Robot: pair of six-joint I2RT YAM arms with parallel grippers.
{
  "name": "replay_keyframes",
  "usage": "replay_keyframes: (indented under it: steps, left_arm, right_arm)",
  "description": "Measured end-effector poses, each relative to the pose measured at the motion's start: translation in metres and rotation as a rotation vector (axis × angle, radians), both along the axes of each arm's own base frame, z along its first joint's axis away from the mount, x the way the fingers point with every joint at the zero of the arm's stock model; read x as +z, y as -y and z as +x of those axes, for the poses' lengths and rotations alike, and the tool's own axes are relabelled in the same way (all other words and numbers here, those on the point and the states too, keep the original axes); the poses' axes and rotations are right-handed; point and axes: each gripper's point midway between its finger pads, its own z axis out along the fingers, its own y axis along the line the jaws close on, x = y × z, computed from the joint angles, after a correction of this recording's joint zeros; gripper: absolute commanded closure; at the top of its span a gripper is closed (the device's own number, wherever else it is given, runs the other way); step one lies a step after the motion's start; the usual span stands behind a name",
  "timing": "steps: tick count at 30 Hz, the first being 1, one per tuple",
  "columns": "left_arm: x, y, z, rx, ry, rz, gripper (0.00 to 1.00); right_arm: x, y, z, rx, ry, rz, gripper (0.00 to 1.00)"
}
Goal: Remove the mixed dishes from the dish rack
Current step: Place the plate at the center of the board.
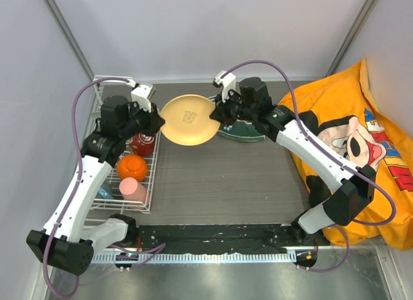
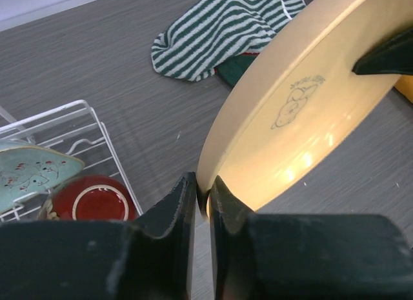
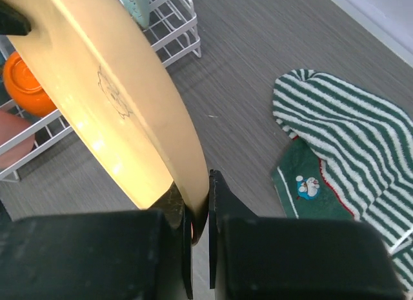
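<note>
Nearest to me, in the dish rack [image 1: 152,184] on the left of the tabletop [image 1: 219,184], lies the pink cup [image 1: 132,190]. Just behind it sits the orange-yellow mug [image 1: 131,167]; I cannot make out its handle. Next back is the dark red bowl [image 2: 90,200], glossy, with a pale ring inside. Beside it is a corner of the pale green tray [image 2: 32,174], speckled with small marks.

Beyond those, just right of the rack, the tan plate [image 1: 187,119] is held up over the tabletop. It is round, shallow and shiny, with a small dark line drawing at its centre and a streak of glare. The left tool [image 2: 201,197] is clamped on its left rim. The right tool [image 3: 200,197] is clamped on the opposite rim, fingers pinched tight to the edge.

Farther back, right of the plate, lies the striped green-white cloth [image 3: 348,139], crumpled over a dark green piece.

The left arm covers much of the rack's far end, so most of the tray and part of the bowl are hidden from above. The right arm hides part of the cloth. The plate's drawing is too small to read. A big orange printed bag [image 1: 361,151] runs off the right edge.
</note>
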Motion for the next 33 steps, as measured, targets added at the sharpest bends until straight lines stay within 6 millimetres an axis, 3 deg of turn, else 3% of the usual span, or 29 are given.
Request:
replay_keyframes:
  steps: [1, 6, 7, 10, 16, 21, 24, 33]
  left_arm:
    - [0.0, 0.001, -0.001, -0.006, 0.0, -0.002, 0.66]
    - [0.01, 0.002, -0.003, -0.016, 0.036, -0.012, 0.33]
    - [0.013, 0.002, -0.004, -0.016, 0.046, -0.014, 0.22]
    - [0.021, 0.0, -0.006, -0.015, 0.077, -0.02, 0.04]
    - [0.032, -0.006, -0.01, -0.001, 0.125, -0.021, 0.0]
    - [0.034, -0.007, -0.011, -0.005, 0.138, -0.01, 0.0]
    - [0.033, -0.007, -0.011, -0.01, 0.142, 0.001, 0.0]
    - [0.024, -0.008, -0.013, -0.031, 0.131, 0.037, 0.0]
  right_arm:
    - [0.0, 0.002, 0.002, -0.008, 0.004, -0.004, 0.99]
    - [-0.006, 0.009, 0.006, -0.04, 0.021, -0.047, 0.99]
    - [-0.008, 0.011, 0.006, -0.047, 0.023, -0.056, 0.99]
    - [-0.019, 0.022, 0.004, -0.069, 0.016, -0.086, 0.99]
    - [-0.047, 0.061, 0.002, -0.121, -0.054, -0.125, 0.99]
    - [-0.075, 0.128, 0.016, -0.246, -0.155, -0.135, 0.99]
    - [-0.099, 0.164, 0.01, -0.303, -0.217, -0.166, 0.99]
    - [-0.159, 0.196, -0.038, -0.23, -0.395, -0.245, 0.99]
